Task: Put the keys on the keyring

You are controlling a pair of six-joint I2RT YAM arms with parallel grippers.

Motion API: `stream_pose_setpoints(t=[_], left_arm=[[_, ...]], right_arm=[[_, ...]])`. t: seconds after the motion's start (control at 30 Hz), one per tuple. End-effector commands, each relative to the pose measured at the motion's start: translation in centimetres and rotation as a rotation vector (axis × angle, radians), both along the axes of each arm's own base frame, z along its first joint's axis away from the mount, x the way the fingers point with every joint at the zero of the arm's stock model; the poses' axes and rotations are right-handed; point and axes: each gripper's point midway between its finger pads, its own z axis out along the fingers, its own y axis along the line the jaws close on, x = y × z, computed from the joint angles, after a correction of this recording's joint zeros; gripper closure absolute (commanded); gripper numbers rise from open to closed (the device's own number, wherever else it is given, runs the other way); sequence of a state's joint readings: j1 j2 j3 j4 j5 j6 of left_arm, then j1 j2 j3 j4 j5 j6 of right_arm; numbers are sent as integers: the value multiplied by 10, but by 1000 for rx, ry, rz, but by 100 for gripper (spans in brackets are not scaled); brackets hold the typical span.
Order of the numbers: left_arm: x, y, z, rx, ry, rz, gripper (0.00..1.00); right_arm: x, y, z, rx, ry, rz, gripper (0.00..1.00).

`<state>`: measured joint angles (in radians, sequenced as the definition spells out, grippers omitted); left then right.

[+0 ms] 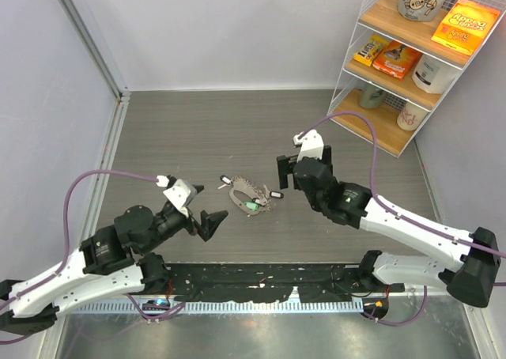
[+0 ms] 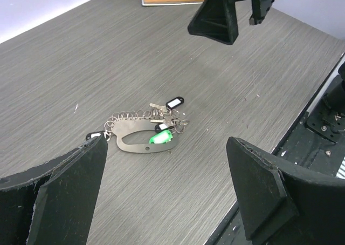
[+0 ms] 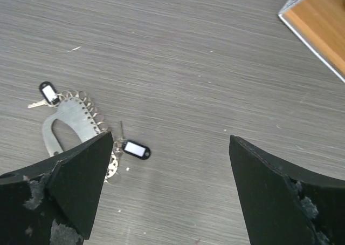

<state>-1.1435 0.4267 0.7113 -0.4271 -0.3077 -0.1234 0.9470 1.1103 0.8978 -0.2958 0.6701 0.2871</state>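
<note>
Keyring (image 1: 247, 197) flat on worktop (image 1: 198, 130) between left pincer (image 1: 211, 221) and right pincer (image 1: 289, 171), both wide open, empty. Keys (image 1: 276, 194) just beside it. Approach stage, seemingly; next, pinch one tiny key precisely.

Right wrist cam. My right gripper (image 3: 171, 140) stands wide apart, its two black fingers (image 3: 75, 185) filling the lower corners, with grey wood-grain table (image 3: 178, 50) showing between them. The keyring (image 3: 69, 117) lies flat at left. I read it as a grey metal plate with a long slot and a row of small wire loops along its edge. Its lower part is hidden behind the left-hand finger. Two keys (image 3: 47, 92) with dark tagged heads show. One sits at the plate's upper-left end, against the loops. The other lies just right of the plate, near that finger's tip, white label up. In the top right corner I see a wooden shelf (image 3: 323, 24) with a white wire rim.
</note>
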Motion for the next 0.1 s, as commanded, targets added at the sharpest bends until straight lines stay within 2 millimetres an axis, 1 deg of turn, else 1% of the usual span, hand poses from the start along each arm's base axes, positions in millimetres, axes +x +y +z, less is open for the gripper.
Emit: stream_pose_setpoints(t=[0.0,0.07], left_arm=[[6,-1,16,-57,-36,27,1],[6,-2,15,-50,-37,28,0]], right_arm=[[0,-26,29,-13,-68,-88,4],[-2,-25,31,8,-73,-78,5]])
